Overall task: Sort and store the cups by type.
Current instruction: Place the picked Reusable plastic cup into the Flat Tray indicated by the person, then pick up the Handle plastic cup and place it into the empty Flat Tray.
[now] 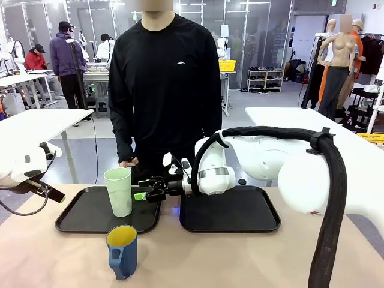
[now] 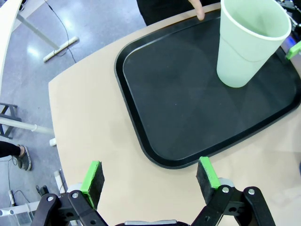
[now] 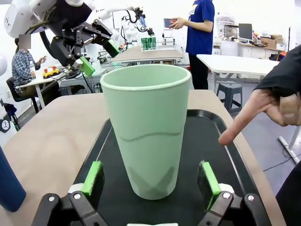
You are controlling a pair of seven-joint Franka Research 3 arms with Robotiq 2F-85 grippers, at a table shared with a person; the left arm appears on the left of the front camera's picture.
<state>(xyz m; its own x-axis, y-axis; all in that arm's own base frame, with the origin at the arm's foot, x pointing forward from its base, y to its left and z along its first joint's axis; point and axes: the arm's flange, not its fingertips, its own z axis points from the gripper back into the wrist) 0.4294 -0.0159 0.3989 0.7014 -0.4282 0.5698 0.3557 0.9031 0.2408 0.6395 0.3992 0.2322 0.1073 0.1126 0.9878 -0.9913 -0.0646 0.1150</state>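
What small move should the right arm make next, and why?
Probably draw the right gripper straight back: its fingers stand open close to the green cup, which already stands upright on the left tray, while the blue mug waits on the table.

Open lab, white worktables (image 1: 33,125) (people (image 1: 67,57) working)

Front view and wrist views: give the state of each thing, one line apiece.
tumbler: upright on the left tray, ungripped.
blue mug: upright on the table, in front of the left tray.
left gripper: open, holding nothing.
right gripper: open, close to the tumbler without touching it.
person's hand: index finger pointing down at the left tray.
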